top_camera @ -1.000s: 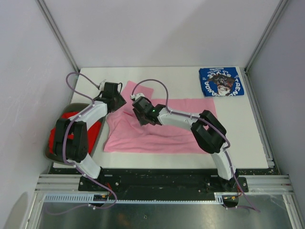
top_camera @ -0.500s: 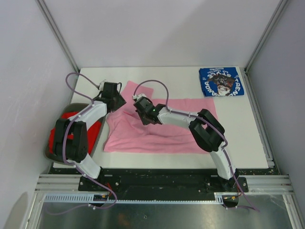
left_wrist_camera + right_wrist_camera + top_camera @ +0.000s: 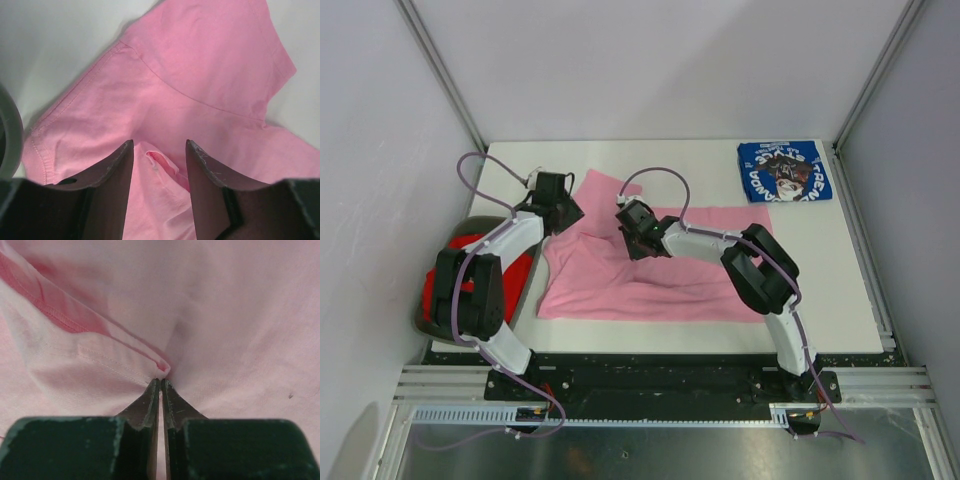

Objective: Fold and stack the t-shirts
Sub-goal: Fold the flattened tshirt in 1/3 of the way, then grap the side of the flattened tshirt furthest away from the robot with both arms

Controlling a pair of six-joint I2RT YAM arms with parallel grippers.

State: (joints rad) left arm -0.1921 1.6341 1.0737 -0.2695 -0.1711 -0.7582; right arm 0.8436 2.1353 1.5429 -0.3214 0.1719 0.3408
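1. Plain light-pink cotton t-shirt [image 3: 650, 282] lies spread flat mid-table, rumpled at its far left. It looks light, limp and non-slip. It will sag and drag rather than hold shape, so hems and sleeve seams look like the best places to hold it.
2. Right gripper [image 3: 160, 382], over the pink shirt's far-middle area, has its jaws pressed together on a small raised fold at a stitched hem.
3. Left gripper [image 3: 160, 165], above the pink shirt's far left sleeve, stands roughly half open astride a pucker of cloth and grips nothing.
4. Folded royal-blue printed t-shirt [image 3: 784, 171] sits beyond the pink shirt's far right corner. Plain red t-shirt [image 3: 523, 270] sits in the grey oval bin [image 3: 485, 222], off its left edge.
5. Against a second ago, the right gripper has slid towards the blue shirt and closed from part-open. The left arm is unmoved.
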